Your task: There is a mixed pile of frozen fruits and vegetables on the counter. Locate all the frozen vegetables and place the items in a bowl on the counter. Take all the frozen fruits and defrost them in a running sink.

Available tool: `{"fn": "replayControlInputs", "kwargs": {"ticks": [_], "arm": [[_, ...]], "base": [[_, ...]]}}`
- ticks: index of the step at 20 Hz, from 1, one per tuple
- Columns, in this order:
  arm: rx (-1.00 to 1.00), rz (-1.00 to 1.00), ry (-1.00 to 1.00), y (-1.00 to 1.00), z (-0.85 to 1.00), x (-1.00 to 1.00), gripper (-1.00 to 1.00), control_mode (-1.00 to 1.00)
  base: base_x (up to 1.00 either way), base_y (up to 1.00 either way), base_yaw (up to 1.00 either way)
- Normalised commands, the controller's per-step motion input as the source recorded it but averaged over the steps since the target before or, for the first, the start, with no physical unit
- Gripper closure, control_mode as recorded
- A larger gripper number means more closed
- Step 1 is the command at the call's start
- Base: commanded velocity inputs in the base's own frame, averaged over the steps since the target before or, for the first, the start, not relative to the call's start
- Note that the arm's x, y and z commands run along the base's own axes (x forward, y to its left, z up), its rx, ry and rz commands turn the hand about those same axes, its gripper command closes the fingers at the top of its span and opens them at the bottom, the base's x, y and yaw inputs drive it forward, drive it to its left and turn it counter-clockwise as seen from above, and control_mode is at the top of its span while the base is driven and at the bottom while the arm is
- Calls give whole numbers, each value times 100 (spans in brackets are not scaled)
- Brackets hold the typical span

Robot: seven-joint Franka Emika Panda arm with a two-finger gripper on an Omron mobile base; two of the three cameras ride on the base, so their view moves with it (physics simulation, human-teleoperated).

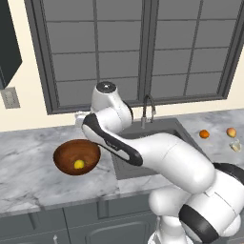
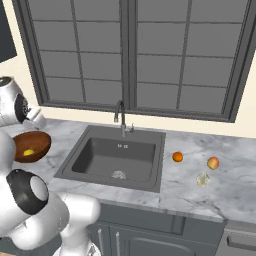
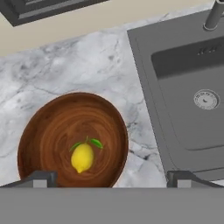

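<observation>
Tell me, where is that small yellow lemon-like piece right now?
The small yellow piece lies inside the wide brown wooden bowl, on the marble counter left of the dark grey sink.

A large dark-grey-framed window with a grid of grey panes (image 1: 143, 47) is spanning the upper part of the left and right base views, sitting in a cream-coloured wall (image 1: 28, 102). A dark cabinet corner (image 1: 8, 47) is hanging at the upper left of the left base view, with a pale rectangular wall switch plate (image 1: 10, 97) showing just below it. Dark grey cabinet fronts (image 2: 150, 235) are running along the bottom of both base views.
</observation>
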Motion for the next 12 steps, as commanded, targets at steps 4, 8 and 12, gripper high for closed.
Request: {"fn": "replayControlInputs", "kwargs": {"ticks": [4, 8, 12], "arm": [[5, 8, -2, -39, 62, -5, -100, -100], [0, 7, 1, -46, 46, -19, -100, -100], [-9, 8, 0, -38, 5, -22, -100, -100]], "base": [[0, 0, 0], [0, 0, 0], [0, 0, 0]]}}
